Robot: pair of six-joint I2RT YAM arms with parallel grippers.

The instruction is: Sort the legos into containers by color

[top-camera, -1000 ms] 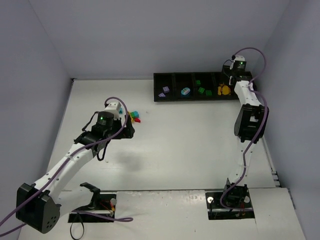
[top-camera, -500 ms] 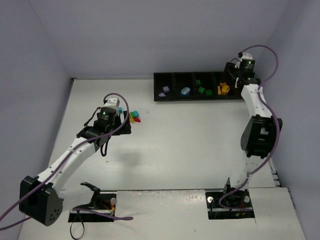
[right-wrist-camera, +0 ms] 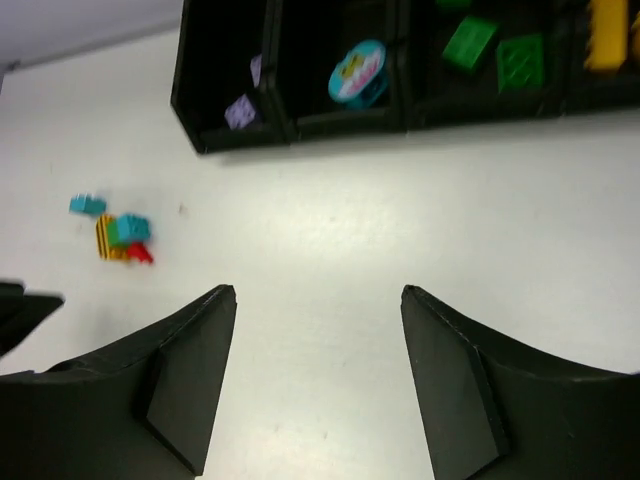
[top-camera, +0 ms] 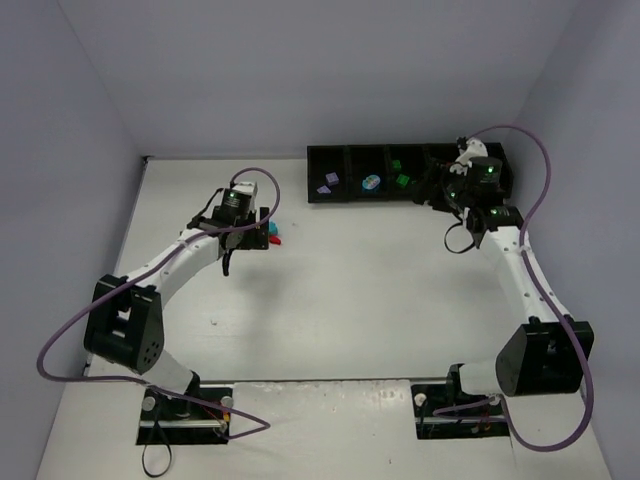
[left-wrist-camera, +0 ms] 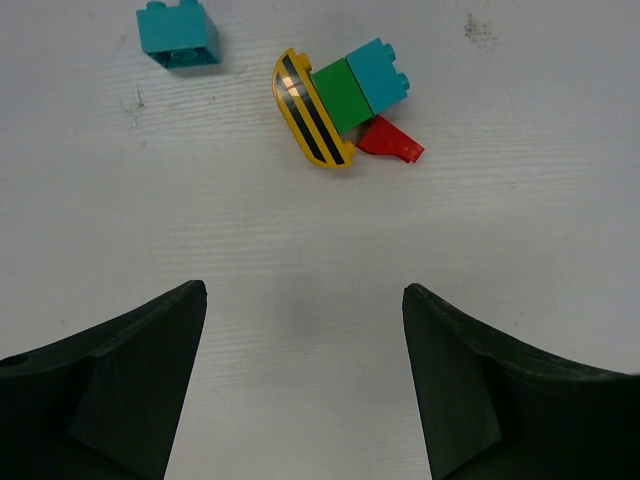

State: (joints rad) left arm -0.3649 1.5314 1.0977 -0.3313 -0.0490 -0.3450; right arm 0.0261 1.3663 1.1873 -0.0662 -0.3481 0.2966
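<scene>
**Left arm.** The left gripper (left-wrist-camera: 302,300) hangs above the table (left-wrist-camera: 520,250), jaws spread wide with nothing between them. The unsorted legos lie just ahead of it. A lone teal brick (left-wrist-camera: 178,35) sits apart on the left. To its right is a cluster of four touching pieces: a striped yellow-orange piece (left-wrist-camera: 312,122), a green brick (left-wrist-camera: 341,95), a second teal brick (left-wrist-camera: 380,75) and a red piece (left-wrist-camera: 390,142).

**Step in hand (judged).** The left arm is picking the next brick.

1. Prefer the lone teal brick, since it has free space on all sides.
2. If taking a piece from the cluster, start with an outer one. A finger set between touching bricks is likely to scatter them.
3. Centre the target between the fingers and square the jaws to two flat opposite faces.
4. Descend straight down, then close.

**Tray.** The black tray (right-wrist-camera: 300,128) stands well apart from the loose legos, at the far side of the table. From left to right, its bins hold lilac pieces (right-wrist-camera: 240,110), a round teal piece (right-wrist-camera: 357,75), green bricks (right-wrist-camera: 470,40) and a yellow-orange brick (right-wrist-camera: 608,20). Deliver a teal brick to the bin with the round teal piece.

**Right arm.** The right gripper (right-wrist-camera: 318,300) is released and empty, near the right end of the tray.
</scene>
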